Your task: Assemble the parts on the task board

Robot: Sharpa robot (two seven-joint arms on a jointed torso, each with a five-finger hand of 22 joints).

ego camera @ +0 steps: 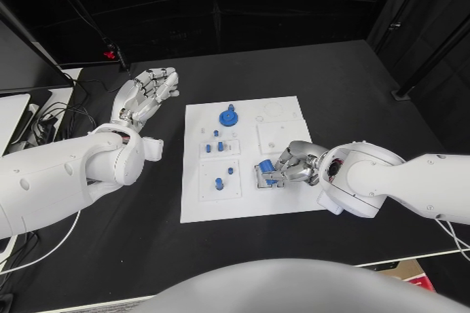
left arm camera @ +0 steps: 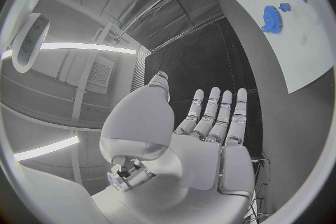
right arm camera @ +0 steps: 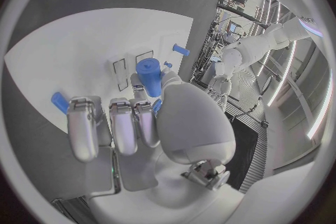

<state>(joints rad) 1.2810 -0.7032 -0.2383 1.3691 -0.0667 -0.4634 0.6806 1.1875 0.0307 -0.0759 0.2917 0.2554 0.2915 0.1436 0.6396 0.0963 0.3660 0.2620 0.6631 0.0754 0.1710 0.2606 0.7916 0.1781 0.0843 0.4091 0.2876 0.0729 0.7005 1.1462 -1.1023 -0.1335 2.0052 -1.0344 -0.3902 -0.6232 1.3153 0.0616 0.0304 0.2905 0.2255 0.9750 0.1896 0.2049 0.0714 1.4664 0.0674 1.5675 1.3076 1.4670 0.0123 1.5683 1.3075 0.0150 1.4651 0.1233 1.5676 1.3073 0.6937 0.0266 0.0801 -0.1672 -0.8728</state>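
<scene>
The right robot hand [ego camera: 284,169] rests low on the near right part of the flat white task board [ego camera: 201,211], fingers curled around a small blue cylindrical part [right arm camera: 148,70]; the right wrist view shows it pinched at the fingertips, so assembly looks under way, not finished. Just left of it, small blue pegs [ego camera: 219,184] stand in raised white squares. Farther back lies a blue toothed gear [ego camera: 228,116]. Beyond the board's far left corner, the left robot hand [ego camera: 147,89] is raised above the black worktop [ego camera: 352,82], fingers spread, holding nothing.
</scene>
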